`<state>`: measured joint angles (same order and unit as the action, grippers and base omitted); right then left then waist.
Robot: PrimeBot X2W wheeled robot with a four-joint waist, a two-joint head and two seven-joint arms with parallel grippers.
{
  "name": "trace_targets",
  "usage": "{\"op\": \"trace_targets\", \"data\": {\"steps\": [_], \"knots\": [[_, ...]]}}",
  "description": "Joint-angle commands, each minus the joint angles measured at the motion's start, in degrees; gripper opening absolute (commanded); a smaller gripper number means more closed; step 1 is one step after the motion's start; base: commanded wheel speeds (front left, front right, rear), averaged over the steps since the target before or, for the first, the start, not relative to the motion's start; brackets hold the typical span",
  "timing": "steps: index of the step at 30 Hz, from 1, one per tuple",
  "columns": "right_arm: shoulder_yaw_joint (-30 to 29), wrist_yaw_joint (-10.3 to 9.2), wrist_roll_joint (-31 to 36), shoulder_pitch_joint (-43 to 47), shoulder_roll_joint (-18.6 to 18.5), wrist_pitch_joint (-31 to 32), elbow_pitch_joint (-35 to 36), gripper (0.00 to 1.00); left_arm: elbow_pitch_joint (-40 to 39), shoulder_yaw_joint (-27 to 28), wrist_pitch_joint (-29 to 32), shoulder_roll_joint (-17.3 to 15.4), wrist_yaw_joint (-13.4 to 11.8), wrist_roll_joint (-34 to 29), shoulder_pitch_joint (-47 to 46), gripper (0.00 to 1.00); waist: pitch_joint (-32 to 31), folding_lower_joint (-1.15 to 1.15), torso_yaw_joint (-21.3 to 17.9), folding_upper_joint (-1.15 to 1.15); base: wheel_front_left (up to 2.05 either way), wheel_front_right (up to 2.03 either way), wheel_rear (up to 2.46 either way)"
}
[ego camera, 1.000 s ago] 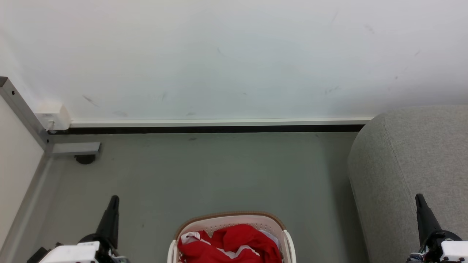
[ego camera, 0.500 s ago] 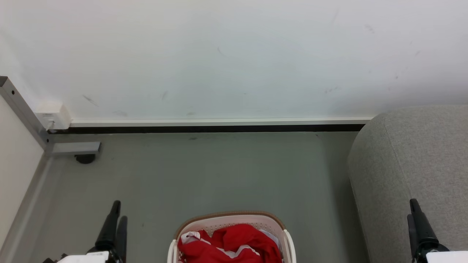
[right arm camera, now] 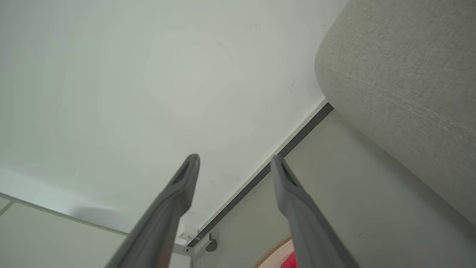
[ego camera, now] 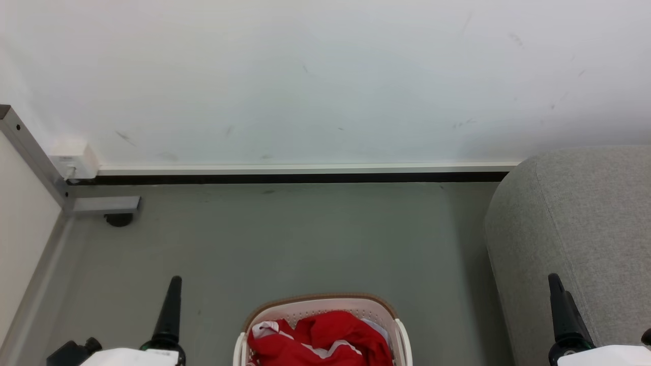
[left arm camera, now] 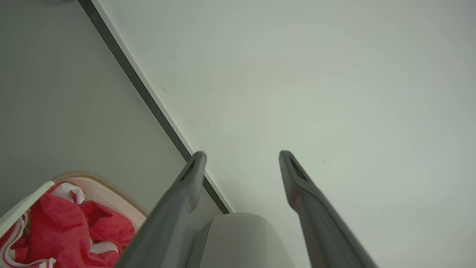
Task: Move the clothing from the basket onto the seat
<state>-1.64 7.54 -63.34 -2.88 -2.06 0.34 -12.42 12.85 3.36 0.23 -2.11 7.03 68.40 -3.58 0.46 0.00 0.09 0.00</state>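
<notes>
Clothing (ego camera: 325, 336): crumpled red | basket (ego camera: 320, 298): oval, perforated | seat (ego camera: 585, 213): rounded grey weave

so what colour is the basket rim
Brown, on a cream-white basket; best seen in the head view.

Both grippers just pop open: left gripper (left arm camera: 241, 154) and right gripper (right arm camera: 234, 158) go from pinched shut to spread wide. In the head view they edge inward from 7 and 5 o'clock toward 6.

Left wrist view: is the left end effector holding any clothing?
No: the left end effector is open and empty, and the red clothing lies in the basket.
</notes>
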Motion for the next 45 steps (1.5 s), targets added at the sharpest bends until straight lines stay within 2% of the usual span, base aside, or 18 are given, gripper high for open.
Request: {"op": "trace_targets", "data": {"steps": [1, 11, 23, 45], "knots": [[0.40, -0.02, 2.70, -0.32, -0.61, -0.75, 1.12, 1.00, -1.16, -0.23, -0.63, -0.47, -0.17, -2.88, -0.37, 1.00, 0.02, 0.00, 0.02, 0.00, 0.00, 0.00, 0.00], [1.57, -0.03, 12.16, 0.06, -0.63, -2.95, 1.05, 1.00, -2.54, -1.54, -2.85, -0.54, -0.79, -14.30, 0.24, 1.00, 0.01, 0.00, 0.21, 0.00, 0.00, 0.00, 0.00], [2.60, -0.04, 22.16, 0.39, -0.73, -5.28, 0.79, 1.00, -3.11, -2.50, -5.17, -0.84, -1.45, -25.05, 0.80, 1.00, 0.02, 0.00, 0.24, 0.00, 0.00, 0.00, 0.00], [3.14, -0.05, 35.91, 0.87, -0.85, -8.98, -0.73, 1.00, -4.25, -3.61, -8.85, -2.01, -3.01, -40.49, 1.64, 1.00, 0.06, 0.00, 0.23, 0.00, 0.00, 0.00, 0.00]]}}
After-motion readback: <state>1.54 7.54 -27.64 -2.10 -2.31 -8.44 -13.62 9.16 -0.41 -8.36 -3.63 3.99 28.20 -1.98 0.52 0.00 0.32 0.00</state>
